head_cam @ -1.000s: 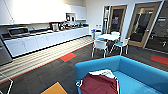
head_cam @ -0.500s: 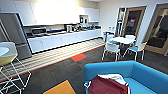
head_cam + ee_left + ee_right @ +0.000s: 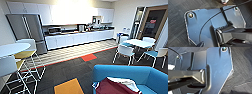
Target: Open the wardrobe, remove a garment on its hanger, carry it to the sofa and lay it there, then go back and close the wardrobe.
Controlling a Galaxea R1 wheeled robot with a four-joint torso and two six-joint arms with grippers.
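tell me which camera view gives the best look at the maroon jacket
The head view. There the maroon jacket lies on the seat of the blue sofa, near the picture's lower edge, with white fabric along its upper side. The left and right wrist views show dark carpet and the robot's own hardware, so they tell nothing about the jacket.

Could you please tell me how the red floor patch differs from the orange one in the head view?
The red patch is a slim slanted strip lying by the striped floor near the kitchen counter; the orange patch is broader, nearer the camera, beside the sofa. Both are flat coloured panels set in the dark carpet.
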